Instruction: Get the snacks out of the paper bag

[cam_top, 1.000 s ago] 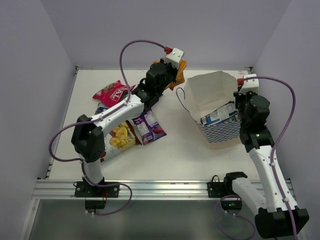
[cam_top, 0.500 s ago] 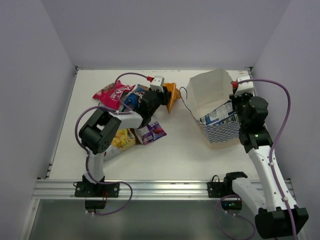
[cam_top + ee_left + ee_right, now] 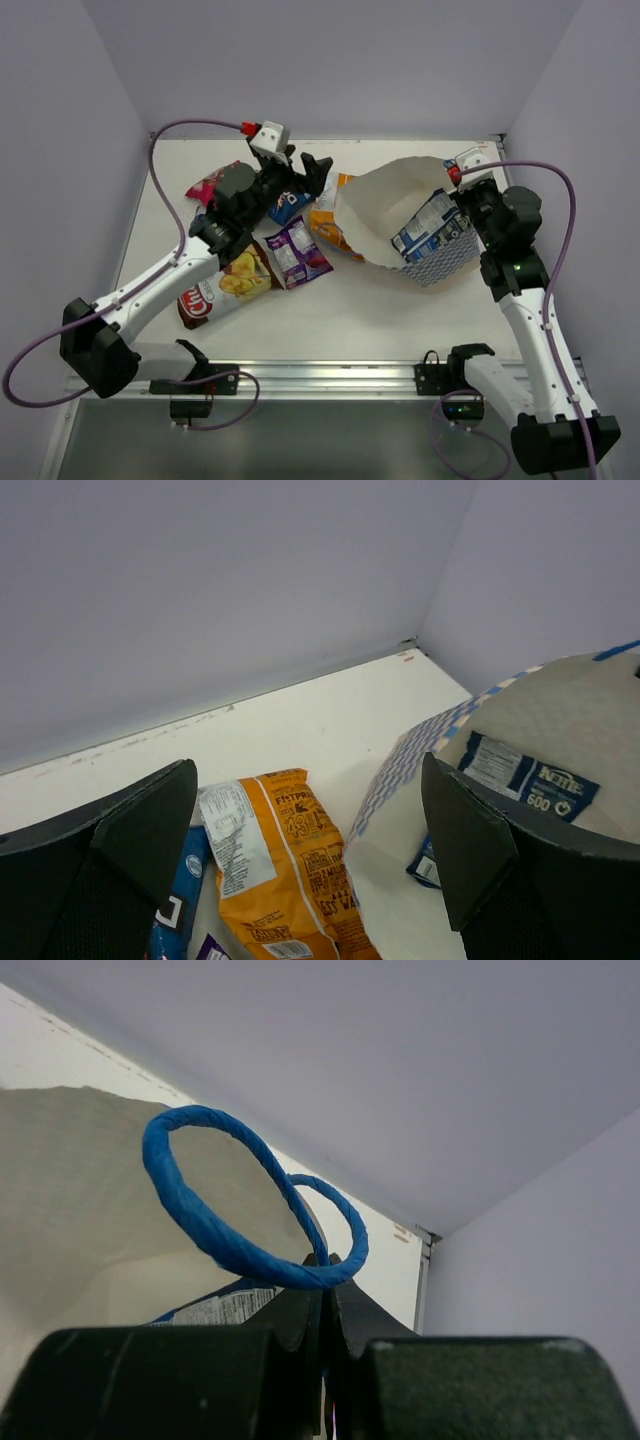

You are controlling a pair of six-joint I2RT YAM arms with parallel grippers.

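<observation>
The paper bag (image 3: 375, 212) is tipped toward the left, its cream inside showing. My right gripper (image 3: 462, 188) is shut on its blue cord handle (image 3: 200, 1218) at the rim. A blue-white packet (image 3: 425, 225) lies inside the bag and also shows in the left wrist view (image 3: 528, 776). An orange packet (image 3: 328, 226) lies on the table by the bag's mouth. My left gripper (image 3: 303, 172) hangs open and empty over that orange packet (image 3: 298, 870). Pink-red (image 3: 213, 184), blue (image 3: 287, 206) and purple (image 3: 296, 250) packets and a chips bag (image 3: 222, 287) lie on the left.
Purple walls close in the white table (image 3: 350, 310) at the back and on both sides. The packets crowd the left half beneath my left arm. The tipped bag's checkered edge (image 3: 420, 758) lies close to the right of my left gripper.
My left gripper opened, let the orange packet drop beside the bag and drew back to the left. My right gripper tipped the bag over toward the left.
</observation>
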